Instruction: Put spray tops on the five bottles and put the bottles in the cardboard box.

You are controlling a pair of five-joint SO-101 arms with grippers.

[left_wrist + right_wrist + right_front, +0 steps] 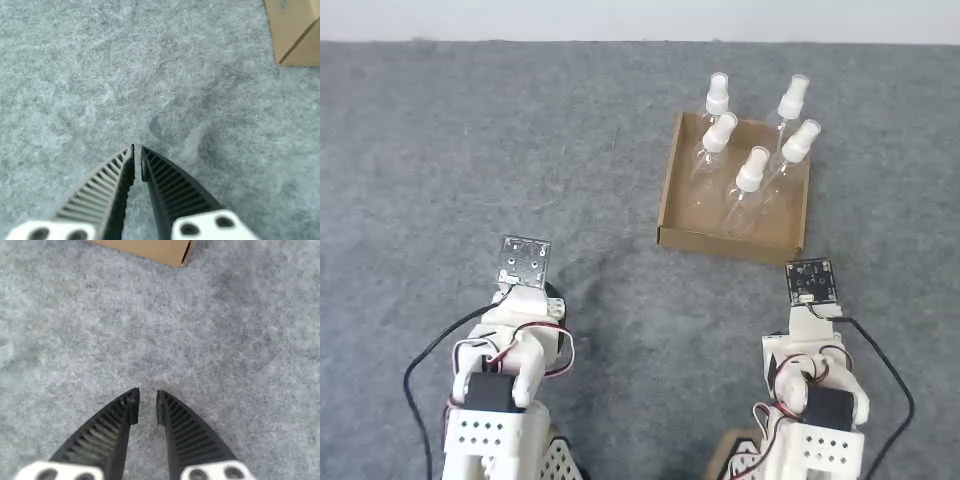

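Nearest me, L claw [137,151]: tips all but touching, nothing gripped, just grey felt [100,75] below. R claw [147,401]: thin slit between tips, nothing in it either, over the same felt. Both my arms sit low at the near edge of the table, L arm [510,365] & R arm [815,385], well apart. Further out, the cardboard box [665,195] lies ahead of the R arm and near it, off to the R of my L arm; one corner shows past each claw. In the box stand all five bottles [745,200], clear, upright, each w/ a white spray top [752,168] on.
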